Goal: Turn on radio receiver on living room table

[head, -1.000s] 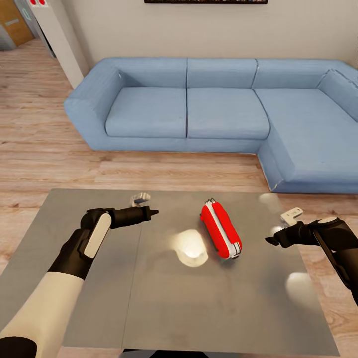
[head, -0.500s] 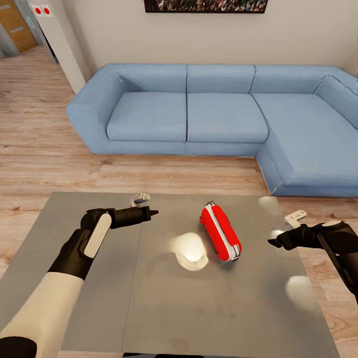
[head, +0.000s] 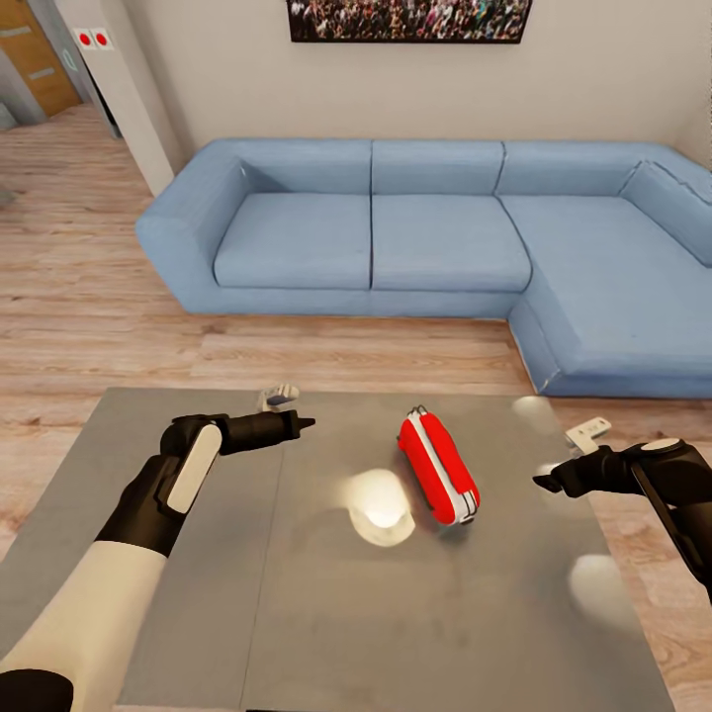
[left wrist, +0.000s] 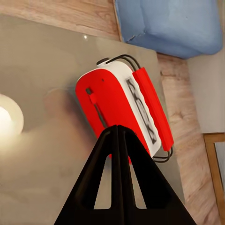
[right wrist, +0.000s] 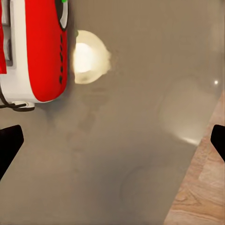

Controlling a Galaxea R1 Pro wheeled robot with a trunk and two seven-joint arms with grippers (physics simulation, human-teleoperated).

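Both claws hover clear of my radio [head: 438, 467] mid-table [head: 396, 613]: left claw [head: 300, 423] pinched together, right claw [head: 543, 482] spread wide, empty.

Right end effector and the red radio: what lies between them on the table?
In the head view, just bare glossy tabletop separates the right end effector from the radio.

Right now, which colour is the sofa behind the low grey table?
Blue; the L-shaped fabric sofa shows best in the head view.

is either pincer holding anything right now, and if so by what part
Nothing is held. The left pincer is shut on nothing, the right pincer is open, and the radio receiver sits on the table between them.
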